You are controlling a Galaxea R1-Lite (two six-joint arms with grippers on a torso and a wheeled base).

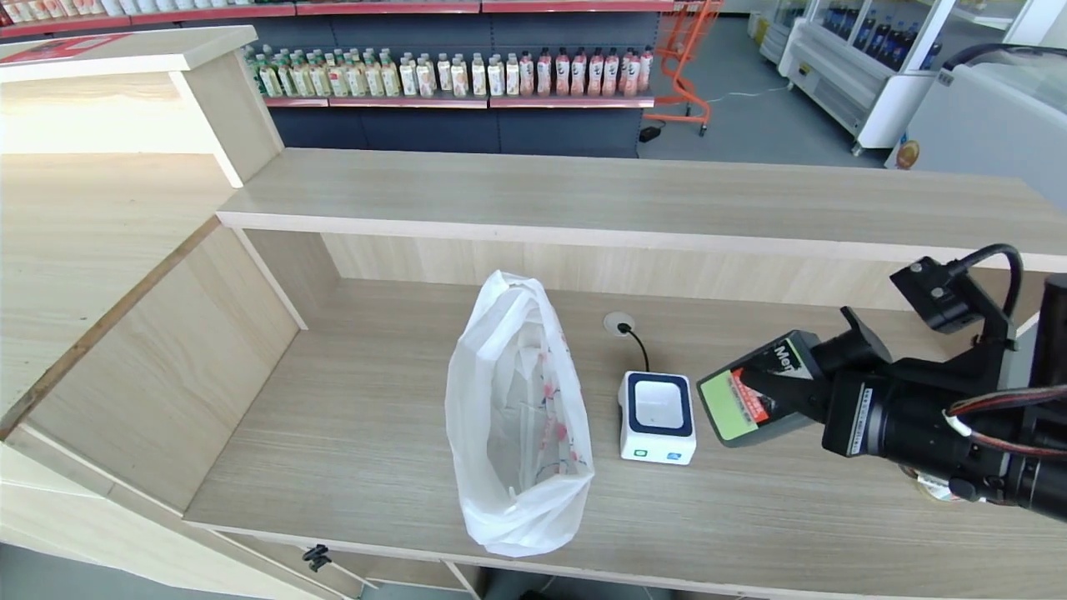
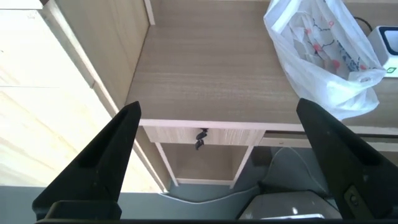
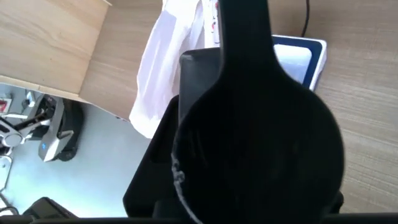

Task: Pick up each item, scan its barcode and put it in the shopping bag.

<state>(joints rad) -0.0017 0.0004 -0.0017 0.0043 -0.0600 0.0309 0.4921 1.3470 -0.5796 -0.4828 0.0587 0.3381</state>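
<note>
A white plastic shopping bag (image 1: 518, 417) stands open on the wooden counter (image 1: 350, 417), with its red and blue print visible inside. Right of it sits the white and blue barcode scanner (image 1: 657, 415). My right gripper (image 1: 821, 371) is shut on a black pack (image 1: 750, 398) with a green face and a red stripe, held just right of the scanner and well above the counter. Up close the black pack (image 3: 261, 124) hides much of the scanner (image 3: 301, 56) and bag (image 3: 174, 62). My left gripper (image 2: 217, 162) hangs open and empty out in front of the counter's front edge, with the bag (image 2: 323, 56) farther off.
A raised wooden shelf (image 1: 633, 200) runs along the back of the counter and a side wall (image 1: 158, 367) closes its left end. The scanner's cable goes into a hole (image 1: 618, 323) behind it. A drawer lock (image 2: 200, 138) sits under the front edge.
</note>
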